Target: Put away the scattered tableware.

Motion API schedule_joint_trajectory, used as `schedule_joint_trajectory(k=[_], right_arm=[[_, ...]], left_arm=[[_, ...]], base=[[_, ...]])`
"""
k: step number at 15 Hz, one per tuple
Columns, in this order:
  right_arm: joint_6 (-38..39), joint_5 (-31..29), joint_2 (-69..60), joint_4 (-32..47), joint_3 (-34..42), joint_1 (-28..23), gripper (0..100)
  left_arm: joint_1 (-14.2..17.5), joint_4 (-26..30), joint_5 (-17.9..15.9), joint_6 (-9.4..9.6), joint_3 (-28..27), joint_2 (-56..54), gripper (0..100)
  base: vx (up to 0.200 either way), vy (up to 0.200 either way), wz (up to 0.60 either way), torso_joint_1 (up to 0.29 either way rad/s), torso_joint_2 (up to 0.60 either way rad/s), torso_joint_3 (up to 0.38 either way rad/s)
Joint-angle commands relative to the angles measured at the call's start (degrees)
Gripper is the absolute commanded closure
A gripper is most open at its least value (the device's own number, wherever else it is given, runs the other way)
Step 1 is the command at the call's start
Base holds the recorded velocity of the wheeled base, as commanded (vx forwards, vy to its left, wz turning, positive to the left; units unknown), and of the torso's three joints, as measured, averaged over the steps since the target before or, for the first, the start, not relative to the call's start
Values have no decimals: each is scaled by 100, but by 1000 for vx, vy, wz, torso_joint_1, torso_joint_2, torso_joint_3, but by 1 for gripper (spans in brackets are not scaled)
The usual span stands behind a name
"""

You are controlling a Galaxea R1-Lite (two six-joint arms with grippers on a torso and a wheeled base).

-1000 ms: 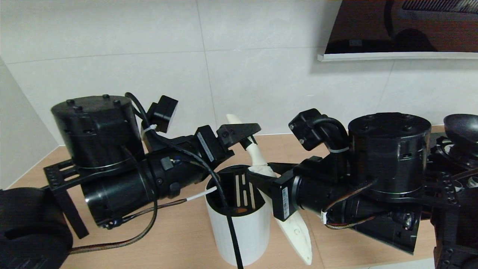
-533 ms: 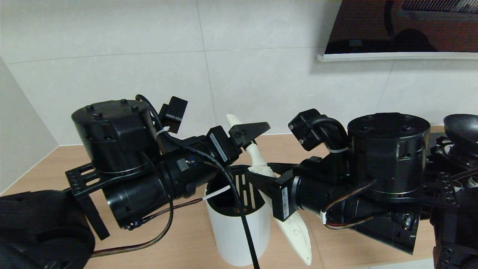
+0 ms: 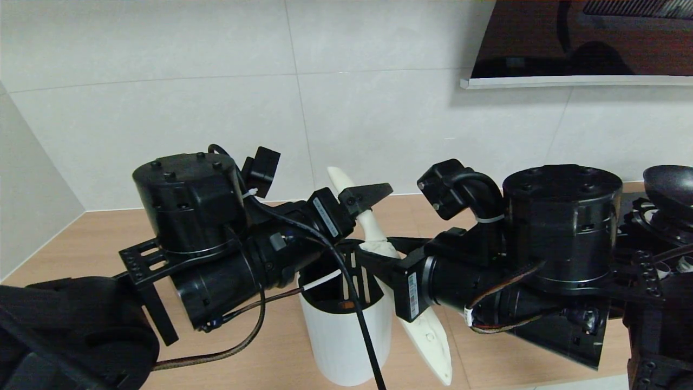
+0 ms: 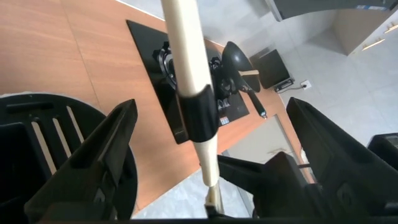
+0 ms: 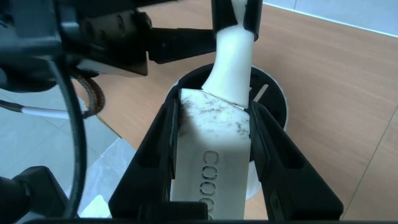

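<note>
A white spatula [image 3: 430, 336] with a black band on its handle hangs tilted over the white utensil holder [image 3: 346, 341], which has a black slotted insert. My right gripper [image 3: 381, 252] is shut on the spatula's wide part, just above the holder's rim. From the right wrist, the spatula [image 5: 217, 155] sits clamped between the fingers of that gripper [image 5: 214, 124], with the holder [image 5: 273, 99] below. My left gripper [image 3: 364, 203] is open around the upper handle. In the left wrist view the handle [image 4: 186, 56] runs between this gripper's [image 4: 211, 109] spread fingers without touching them.
The holder stands on a wooden countertop [image 3: 81, 244] against a tiled wall. A black cooktop with a dark pan [image 3: 668, 184] lies to the right, below a range hood [image 3: 584, 43]. The counter's front edge is close in front of the holder.
My left arm has moved right, bringing its open gripper closer around the spatula handle. The right arm and the spatula have stayed put.
</note>
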Motion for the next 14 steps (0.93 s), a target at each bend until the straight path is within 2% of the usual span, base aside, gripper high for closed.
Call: schedule_joint_trajectory(k=[1, 12, 13, 14], right_arm=[[0, -1, 11, 1, 6, 3, 100], [0, -10, -7, 1, 14, 90, 100], [0, -10, -7, 1, 14, 90, 0], [0, -10, -15, 1, 14, 90, 0]], left_arm=[[-1, -2, 3, -2, 1, 19, 100], [-1, -11, -6, -2, -8, 37, 100], [-1, -11, -6, -2, -8, 37, 100], [-1, -11, -6, -2, -17, 37, 100]], base=[[0, 0, 0, 0, 0, 0], [0, 0, 0, 0, 0, 0], [0, 0, 0, 0, 0, 0], [0, 0, 0, 0, 0, 0]])
